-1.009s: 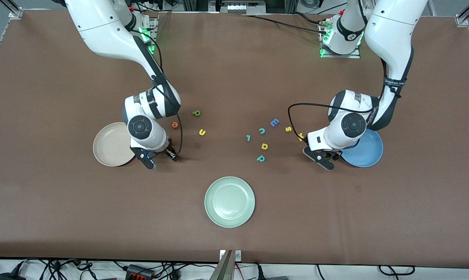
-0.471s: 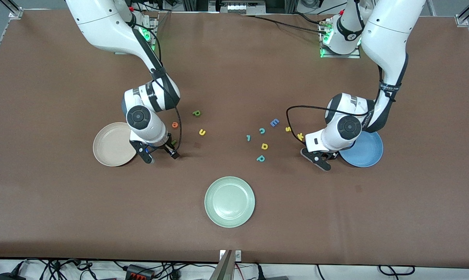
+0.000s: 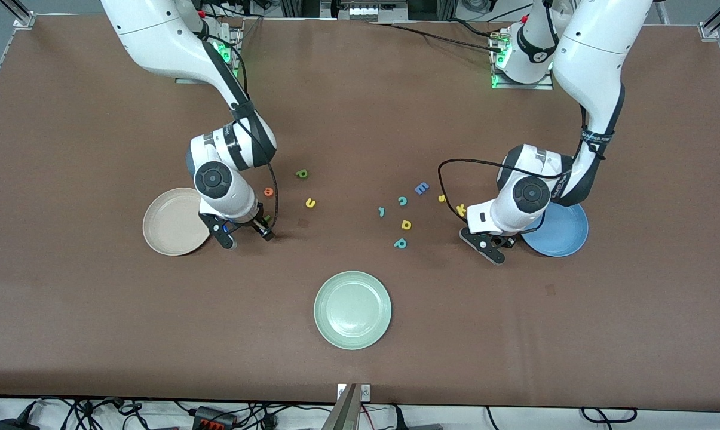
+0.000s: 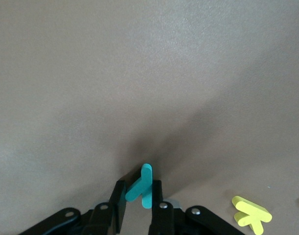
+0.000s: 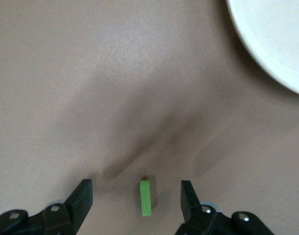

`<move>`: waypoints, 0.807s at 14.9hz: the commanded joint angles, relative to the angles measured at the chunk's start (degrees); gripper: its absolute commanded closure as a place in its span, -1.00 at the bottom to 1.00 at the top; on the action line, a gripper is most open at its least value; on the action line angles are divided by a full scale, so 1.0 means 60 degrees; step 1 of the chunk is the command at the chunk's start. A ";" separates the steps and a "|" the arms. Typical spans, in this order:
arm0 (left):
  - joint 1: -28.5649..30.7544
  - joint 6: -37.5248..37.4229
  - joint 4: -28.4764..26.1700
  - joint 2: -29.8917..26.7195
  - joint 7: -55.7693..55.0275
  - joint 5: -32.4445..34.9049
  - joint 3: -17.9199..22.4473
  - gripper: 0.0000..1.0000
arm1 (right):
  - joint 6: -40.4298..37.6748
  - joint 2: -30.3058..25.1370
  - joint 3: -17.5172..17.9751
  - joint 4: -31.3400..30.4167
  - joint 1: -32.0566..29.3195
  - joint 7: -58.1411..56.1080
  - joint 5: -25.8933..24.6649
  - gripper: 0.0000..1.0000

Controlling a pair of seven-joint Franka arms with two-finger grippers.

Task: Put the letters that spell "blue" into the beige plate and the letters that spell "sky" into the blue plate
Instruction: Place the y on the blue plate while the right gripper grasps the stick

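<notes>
**Table stock: two grippers down, plates bare**

- Left gripper (image 3: pixel 496 246) — low at the table, just beside the blue plate (image 3: pixel 560 239) on the side toward the right arm's end. Fingers (image 4: pixel 154 208) closing on the teal y (image 4: pixel 142 186), which stands on edge between them.
- Right gripper (image 3: pixel 244 234) — low at the table, just beside the beige plate (image 3: pixel 171 224). Fingers (image 5: pixel 83 198) spread wide, with the green bar (image 5: pixel 145 197) standing on edge between them, touching neither.
- Blue plate — toward the left arm's end of the table, partly under the left wrist; nothing seen in it.
- Beige plate — toward the right arm's end; nothing in it.
- Yellow k (image 3: pixel 461 209) and yellow s (image 3: pixel 441 198) — flat on the table, near the left wrist, farther from the front camera than the left gripper.
- Orange e (image 3: pixel 268 192), yellow u (image 3: pixel 310 203), light green b (image 3: pixel 301 174) — loose on the table near the right arm, all farther from the front camera than its gripper.
- Green plate (image 3: pixel 352 310) — nearest the front camera, mid-table.
- Blue E (image 3: pixel 421 189), teal c (image 3: pixel 402 200), another teal letter (image 3: pixel 400 243), yellow d (image 3: pixel 406 224) — scattered mid-table.
</notes>
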 commanded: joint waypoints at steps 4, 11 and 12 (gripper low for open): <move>0.0122 -0.1814 0.0323 -0.0940 0.0318 0.0223 0.0176 0.74 | -0.0010 -0.0039 -0.0004 -0.0111 0.0135 0.0197 0.0076 -0.14; 0.1864 -0.3679 0.0148 -0.1617 -0.0356 0.0238 0.0249 0.69 | 0.0020 0.0019 -0.0004 -0.0111 0.0120 0.0050 0.0076 0.31; 0.1865 -0.3708 0.0003 -0.1617 -0.0473 0.0238 0.0249 0.66 | 0.0020 0.0019 -0.0004 -0.0111 0.0120 0.0036 0.0076 0.37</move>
